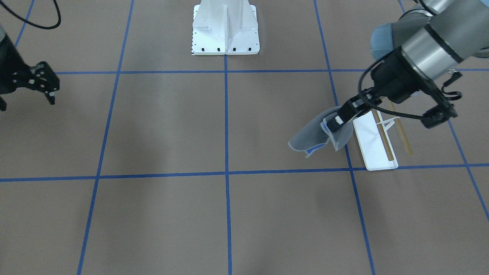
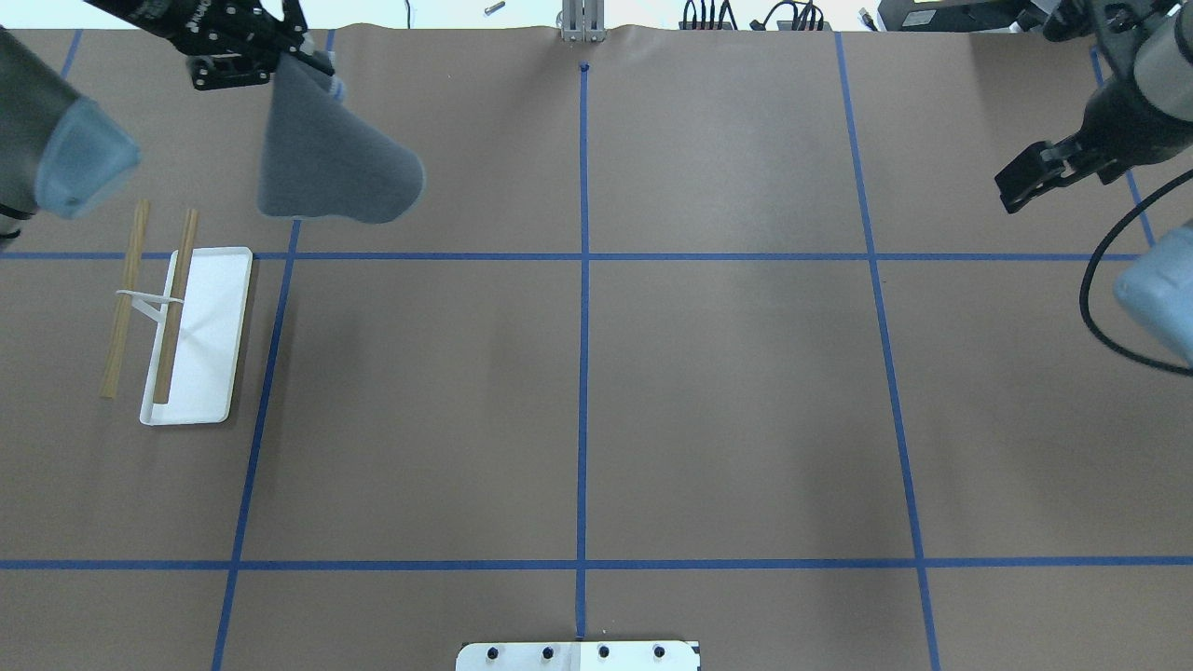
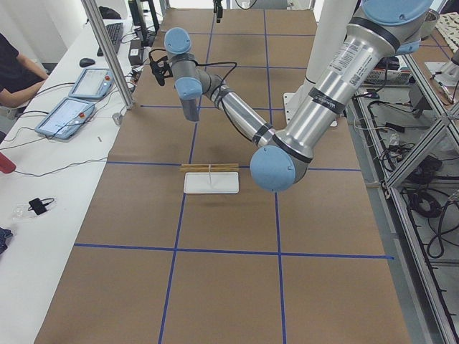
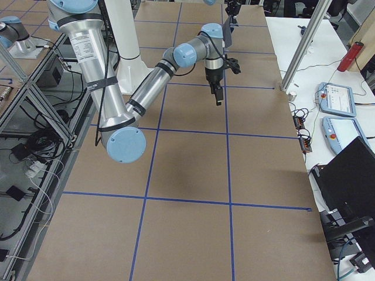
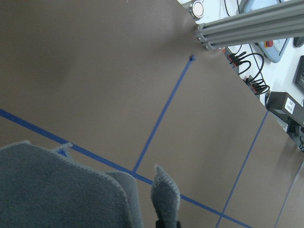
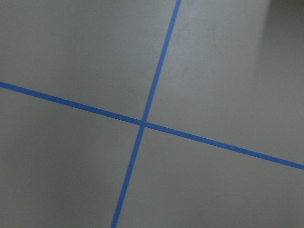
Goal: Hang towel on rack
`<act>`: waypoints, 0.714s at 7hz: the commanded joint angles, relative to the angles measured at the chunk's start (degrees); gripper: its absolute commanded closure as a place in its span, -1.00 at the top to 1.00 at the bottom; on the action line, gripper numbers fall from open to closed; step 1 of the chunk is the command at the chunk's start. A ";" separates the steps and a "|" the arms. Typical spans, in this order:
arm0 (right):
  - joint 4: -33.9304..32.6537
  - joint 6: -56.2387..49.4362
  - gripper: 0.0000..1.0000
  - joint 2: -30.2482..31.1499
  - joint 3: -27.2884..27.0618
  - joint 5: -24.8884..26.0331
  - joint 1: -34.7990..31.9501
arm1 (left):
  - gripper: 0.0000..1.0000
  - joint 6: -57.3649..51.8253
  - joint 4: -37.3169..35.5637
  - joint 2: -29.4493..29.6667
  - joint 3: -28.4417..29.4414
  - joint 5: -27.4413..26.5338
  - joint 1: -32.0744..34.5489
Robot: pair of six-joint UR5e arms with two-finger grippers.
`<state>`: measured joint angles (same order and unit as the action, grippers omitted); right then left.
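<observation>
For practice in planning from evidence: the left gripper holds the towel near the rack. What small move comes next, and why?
Probably shift the towel sideways over the rods of the rack, keeping height: the left gripper pinches its edge, and it hangs free beside the rods, not over them.

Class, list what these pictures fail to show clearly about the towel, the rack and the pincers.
- Left pincer fingertips: front-facing view, partly wrapped in the towel.
- Towel's blue side: overhead view, only grey faces the camera.
- Rack: front-facing view, rod ends hidden behind the left arm.
- Right pincer: front-facing view, cut by the left edge.
</observation>
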<state>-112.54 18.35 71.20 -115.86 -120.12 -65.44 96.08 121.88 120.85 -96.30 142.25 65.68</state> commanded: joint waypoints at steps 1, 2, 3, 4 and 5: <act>0.30 -7.79 1.00 -2.38 14.82 -10.86 -10.11 | -1.00 -7.81 0.11 -5.34 -0.20 1.80 2.17; 1.61 -13.63 1.00 -2.29 18.79 -12.75 -11.80 | -1.00 -11.31 0.29 -8.06 -0.29 1.54 2.17; 1.97 -16.56 1.00 -2.21 21.18 -12.77 -12.34 | -1.00 -15.79 0.38 -10.87 -0.20 1.19 2.17; 2.32 -17.64 1.00 -1.94 21.81 -12.77 -12.61 | -1.00 -18.44 0.38 -12.64 0.23 1.01 2.25; 2.33 -19.39 1.00 -1.51 22.17 -12.77 -12.96 | -1.00 -21.25 0.38 -15.18 0.67 1.10 2.34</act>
<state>-110.42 1.18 69.28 -94.66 -132.74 -77.86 78.38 122.24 108.54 -96.10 143.39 67.93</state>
